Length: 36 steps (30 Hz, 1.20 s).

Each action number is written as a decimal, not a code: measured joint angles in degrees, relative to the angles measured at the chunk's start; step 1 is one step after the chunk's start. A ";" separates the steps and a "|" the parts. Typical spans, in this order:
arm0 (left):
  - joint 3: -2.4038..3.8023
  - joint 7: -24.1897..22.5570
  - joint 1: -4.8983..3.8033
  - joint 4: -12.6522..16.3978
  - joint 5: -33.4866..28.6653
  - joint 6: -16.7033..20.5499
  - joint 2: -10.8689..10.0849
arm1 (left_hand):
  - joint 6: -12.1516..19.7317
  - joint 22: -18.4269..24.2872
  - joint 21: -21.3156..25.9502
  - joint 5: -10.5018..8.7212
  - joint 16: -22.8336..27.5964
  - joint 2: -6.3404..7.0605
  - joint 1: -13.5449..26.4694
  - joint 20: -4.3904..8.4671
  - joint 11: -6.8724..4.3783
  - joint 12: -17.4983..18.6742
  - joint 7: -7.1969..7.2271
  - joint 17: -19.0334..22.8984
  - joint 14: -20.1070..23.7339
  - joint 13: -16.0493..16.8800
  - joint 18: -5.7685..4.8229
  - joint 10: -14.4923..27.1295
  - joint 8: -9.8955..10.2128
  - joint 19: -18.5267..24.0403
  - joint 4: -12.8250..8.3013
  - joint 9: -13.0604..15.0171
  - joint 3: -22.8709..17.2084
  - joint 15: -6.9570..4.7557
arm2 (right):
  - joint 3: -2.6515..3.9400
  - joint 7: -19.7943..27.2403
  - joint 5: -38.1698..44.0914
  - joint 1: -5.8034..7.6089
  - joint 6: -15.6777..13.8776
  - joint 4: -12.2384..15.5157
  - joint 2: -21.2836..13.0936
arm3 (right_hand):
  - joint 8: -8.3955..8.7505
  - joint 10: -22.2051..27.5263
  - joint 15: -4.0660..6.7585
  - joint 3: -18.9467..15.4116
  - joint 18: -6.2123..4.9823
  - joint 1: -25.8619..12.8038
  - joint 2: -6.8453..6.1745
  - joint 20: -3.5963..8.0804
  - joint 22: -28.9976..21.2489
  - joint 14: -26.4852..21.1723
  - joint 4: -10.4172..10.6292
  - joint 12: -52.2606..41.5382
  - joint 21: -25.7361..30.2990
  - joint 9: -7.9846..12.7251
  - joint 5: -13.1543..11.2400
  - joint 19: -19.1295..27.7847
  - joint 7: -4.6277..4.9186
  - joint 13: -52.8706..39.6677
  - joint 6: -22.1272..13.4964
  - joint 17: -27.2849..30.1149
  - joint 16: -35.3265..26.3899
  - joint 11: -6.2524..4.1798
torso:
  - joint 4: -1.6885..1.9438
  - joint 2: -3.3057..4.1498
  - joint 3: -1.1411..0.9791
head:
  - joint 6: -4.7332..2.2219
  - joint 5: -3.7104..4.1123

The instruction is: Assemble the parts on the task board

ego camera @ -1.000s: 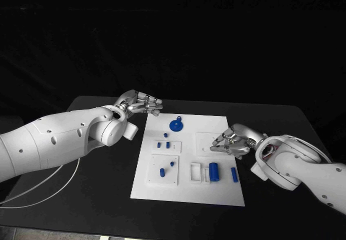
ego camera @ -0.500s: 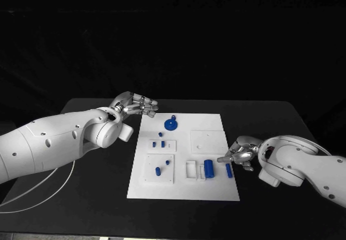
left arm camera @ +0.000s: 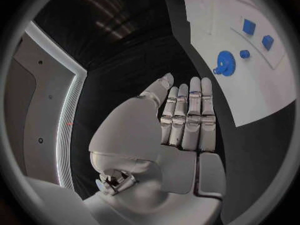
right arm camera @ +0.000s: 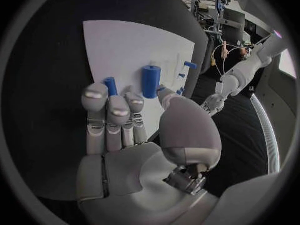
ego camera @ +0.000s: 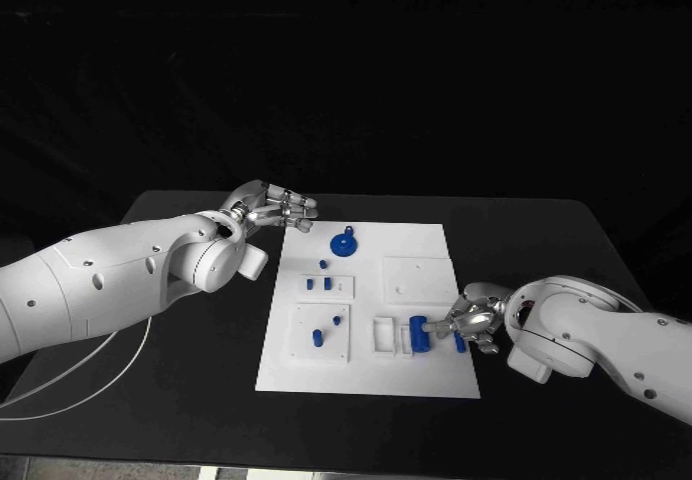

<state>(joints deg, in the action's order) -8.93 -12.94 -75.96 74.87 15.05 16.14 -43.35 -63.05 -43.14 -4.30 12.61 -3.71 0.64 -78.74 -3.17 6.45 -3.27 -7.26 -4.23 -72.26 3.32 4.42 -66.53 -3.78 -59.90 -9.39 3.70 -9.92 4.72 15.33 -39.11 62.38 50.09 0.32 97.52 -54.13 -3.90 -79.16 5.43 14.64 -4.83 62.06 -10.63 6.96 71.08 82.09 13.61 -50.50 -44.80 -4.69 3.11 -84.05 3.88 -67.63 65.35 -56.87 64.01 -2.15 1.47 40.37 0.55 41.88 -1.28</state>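
Note:
The white task board (ego camera: 418, 245) lies mid-table. My right hand (ego camera: 469, 322) hovers at its near right edge with fingers curled down. The thumb lies beside a thick blue cylinder (ego camera: 420, 333) (right arm camera: 151, 81), and a fingertip covers the far end of a slim blue bar (ego camera: 459, 341) (right arm camera: 110, 85). It grips nothing. My left hand (ego camera: 274, 210) (left arm camera: 181, 120) floats off the board's far left corner, fingers straight and empty. A blue gear-like disc (ego camera: 343, 246) (left arm camera: 224, 62) rests at the far end of the board (left arm camera: 212, 15).
Two small blue blocks (ego camera: 319, 284) (left arm camera: 257, 34) stand in a white holder left of centre, with a small blue peg (ego camera: 323, 265) beyond them. A near-left plate carries two blue pieces (ego camera: 327, 332). White sockets (ego camera: 385, 338) sit beside the cylinder. Bare black table surrounds the board.
My right hand has moved from the square plate at the board's right down toward the near edge, arriving at the cylinder and slim bar. The left hand has hardly moved.

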 measured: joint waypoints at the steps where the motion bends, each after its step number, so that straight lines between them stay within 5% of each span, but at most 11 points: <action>1: 0.00 0.01 0.00 0.00 -0.01 -0.03 -0.02 | 0.00 0.00 0.00 0.00 0.00 0.00 0.00 0.00 0.00 0.00 0.00 0.00 0.00 0.00 0.00 0.00 0.00 0.00 0.00 0.00 0.00 0.00 | -0.16 -0.03 -0.26 0.03 -0.18 -0.03 0.27 | -0.09 0.00 0.00 0.00 0.00 0.00 0.00 0.00 0.04 0.00 0.00 -0.05 0.00 0.00 0.00 0.00 0.00 -0.03 0.00 -0.08 0.00 0.00 | -0.01 0.01 -0.01 | 0.04 -0.04; 13: -0.01 0.07 0.01 0.09 -0.08 -0.34 -0.16 | 0.00 0.56 0.00 0.00 0.00 0.00 0.00 -0.21 0.00 0.00 0.00 0.00 0.00 0.00 0.00 0.00 0.00 -0.21 0.23 0.00 0.22 0.00 | -1.56 0.15 -2.08 0.30 -2.01 -0.62 3.26 | -0.21 -0.20 0.00 0.04 0.00 0.25 -0.24 -0.01 1.35 0.42 0.24 -0.06 0.00 -0.11 0.00 0.00 -0.25 -0.39 -0.15 -1.35 0.00 0.20 | -0.09 0.07 -0.04 | 0.35 -0.52; 22: -0.01 0.15 0.01 0.11 -0.10 -0.54 -0.17 | 0.00 0.55 0.00 0.00 0.00 0.00 0.00 -0.21 0.00 0.00 0.00 0.00 0.00 0.00 0.00 0.00 0.00 -0.20 0.22 0.00 0.22 0.00 | -2.65 0.93 -2.55 0.59 -3.60 -1.29 4.83 | -0.22 -0.19 -0.01 1.51 0.00 1.55 1.07 -0.01 1.95 0.42 -3.15 -0.06 0.00 -0.19 0.00 0.00 -0.25 -0.43 -0.06 -1.78 0.00 0.21 | -0.12 0.07 -0.04 | 0.47 -0.74; 23: -0.01 0.17 0.01 0.11 -0.10 -0.56 -0.17 | 0.00 0.55 0.00 0.00 0.00 0.00 0.00 -0.21 0.00 0.00 0.00 0.00 0.00 0.00 0.00 0.00 0.00 -0.21 0.22 0.00 0.22 0.00 | -2.69 1.00 -2.55 0.60 -3.78 -1.34 4.87 | -0.22 -0.19 -0.01 1.77 0.00 1.81 1.32 -0.01 1.95 0.42 -3.67 -0.06 0.00 -3.00 -0.01 0.00 -0.25 -0.43 -0.06 -1.82 0.00 0.21 | -0.13 0.07 -0.04 | 0.51 -0.76; 27: -0.01 0.22 0.01 0.11 -0.11 -0.64 -0.20 | 0.00 0.55 0.00 0.00 0.00 0.00 0.00 -0.20 0.00 0.00 0.00 0.00 0.00 0.00 0.00 0.00 0.00 -0.20 0.22 0.00 0.22 0.00 | -2.90 1.37 -2.61 0.58 -4.66 -1.42 4.96 | -0.21 -0.19 -0.01 4.49 0.03 1.34 1.98 -0.01 2.43 0.42 -7.22 -0.06 0.00 -3.50 -0.24 0.00 -0.41 -0.31 1.09 -1.93 -0.24 0.22 | -0.15 0.07 -0.04 | 0.55 -0.90; 36: -0.01 0.35 0.01 0.15 -0.11 -0.80 -0.34 | 0.00 1.23 0.00 0.00 0.00 0.00 0.00 -0.20 0.21 0.00 0.00 0.00 0.00 0.00 0.00 0.22 0.00 -0.20 0.46 0.00 -0.02 0.00 | -3.28 1.93 -3.18 0.29 -6.93 -0.47 4.20 | 0.63 -0.51 0.01 4.46 0.04 -0.48 3.80 -0.01 3.05 0.44 -7.97 -0.05 0.67 -2.18 -0.04 0.00 -1.06 0.42 3.01 -1.92 -0.24 0.11 | -0.16 0.08 -0.04 | 0.51 -1.19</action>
<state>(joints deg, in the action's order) -8.94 -12.59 -75.95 75.02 14.94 15.34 -43.70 -63.05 -41.91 -4.30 12.61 -3.71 0.65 -78.75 -3.38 6.66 -3.27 -7.26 -4.23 -72.26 3.32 4.42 -66.32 -3.79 -60.10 -8.93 3.70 -9.94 4.72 12.04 -37.17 59.19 50.38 -6.61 97.05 -49.93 -3.27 -79.67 5.43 19.10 -4.79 61.58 -6.83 6.95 74.13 82.53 5.63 -50.55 -44.13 -6.87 3.07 -84.04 2.81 -67.21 68.36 -58.79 63.78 -2.04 1.31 40.45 0.52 42.39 -2.47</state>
